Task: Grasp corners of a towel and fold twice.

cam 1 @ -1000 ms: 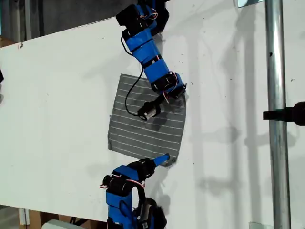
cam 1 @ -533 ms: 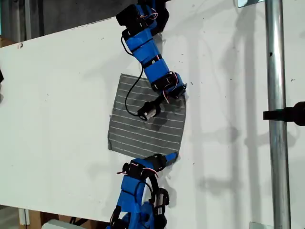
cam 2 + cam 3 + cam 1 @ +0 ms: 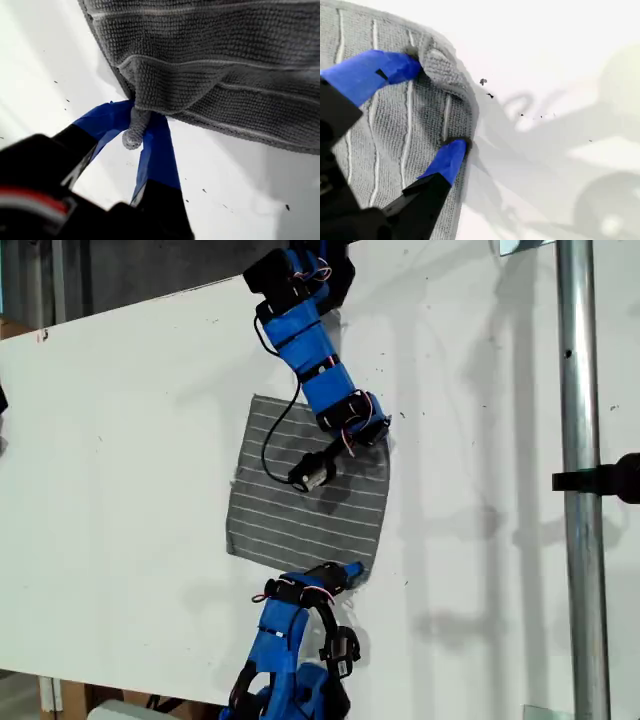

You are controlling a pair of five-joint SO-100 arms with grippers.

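Observation:
The dark grey striped towel (image 3: 300, 505) lies flat on the white table (image 3: 120, 440). My first gripper (image 3: 345, 572) reaches in from the exterior view's bottom to the towel's lower right corner. In the second wrist view this gripper (image 3: 137, 117) is closing on that corner (image 3: 132, 136), which bunches between the blue fingers. My second gripper (image 3: 375, 430) comes from the exterior view's top and rests on the upper right corner. In the first wrist view it (image 3: 432, 107) is shut, its fingertips pinching the towel (image 3: 385, 145), with a fold of fabric between them.
A vertical metal pole (image 3: 580, 490) with a black clamp (image 3: 612, 478) stands at the exterior view's right. The second arm's wrist camera (image 3: 312, 473) and its black cable hang over the towel. Bare white table surrounds the cloth.
The first arm's body has swung toward the exterior view's right and drawn in, while its gripper stays at the towel's lower right corner. The second arm and the towel have not moved.

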